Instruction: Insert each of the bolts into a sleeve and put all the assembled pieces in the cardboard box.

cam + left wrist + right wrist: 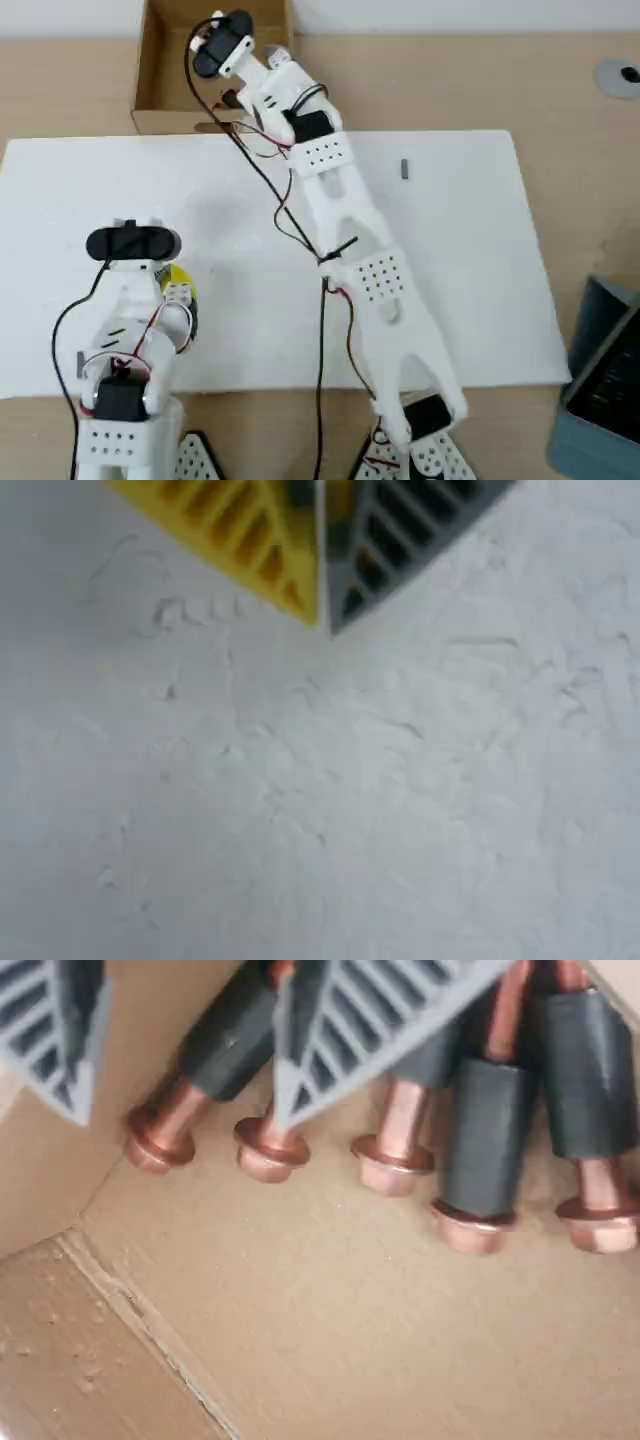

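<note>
Several copper bolts, each in a dark sleeve (pixel 485 1140), lie side by side on the floor of the cardboard box (pixel 330 1340). My right gripper (pixel 180 1115) hangs open just above them, one grey finger (pixel 60 1040) near the box wall and the other (pixel 340 1030) over the row. From above, the right arm (pixel 330 190) stretches across the mat into the cardboard box (pixel 160 90) at the back. My left gripper (pixel 322 618) is shut on nothing, its yellow and grey tips touching over bare white mat; it sits at the front left (pixel 178 288).
A small dark grey piece (pixel 404 168) lies alone on the white mat (pixel 470 260), right of the outstretched arm. A grey bin (pixel 600 400) stands at the right edge and a round grey disc (pixel 618 76) at the back right.
</note>
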You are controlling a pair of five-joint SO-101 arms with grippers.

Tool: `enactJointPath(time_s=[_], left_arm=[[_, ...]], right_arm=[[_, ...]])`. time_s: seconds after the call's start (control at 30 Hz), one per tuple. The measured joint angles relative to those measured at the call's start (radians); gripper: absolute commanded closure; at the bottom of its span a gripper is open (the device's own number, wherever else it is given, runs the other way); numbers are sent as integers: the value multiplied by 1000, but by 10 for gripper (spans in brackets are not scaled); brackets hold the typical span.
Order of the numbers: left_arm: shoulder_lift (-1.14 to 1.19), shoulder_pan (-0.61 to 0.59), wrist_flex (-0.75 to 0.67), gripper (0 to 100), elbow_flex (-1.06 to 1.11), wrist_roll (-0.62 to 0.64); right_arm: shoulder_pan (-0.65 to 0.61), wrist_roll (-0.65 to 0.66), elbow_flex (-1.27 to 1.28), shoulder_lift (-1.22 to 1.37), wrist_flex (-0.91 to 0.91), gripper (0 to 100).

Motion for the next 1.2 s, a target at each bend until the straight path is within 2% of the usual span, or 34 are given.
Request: enactJointPath(time_s=[0.4,0.53,0.77,0.93,1.2], left_arm=[[0,0,0,997,0,0],[0,0,0,997,0,0],[0,0,0,997,0,0],[0,0,0,997,0,0],[0,0,0,997,0,0]], right_arm=[[0,0,-66,2,32,870],[0,0,-141,0,109,994],[0,0,-327,0,267,989],[0,-8,-344,-12,347,989],[0,-86,-345,-222,572,989]])
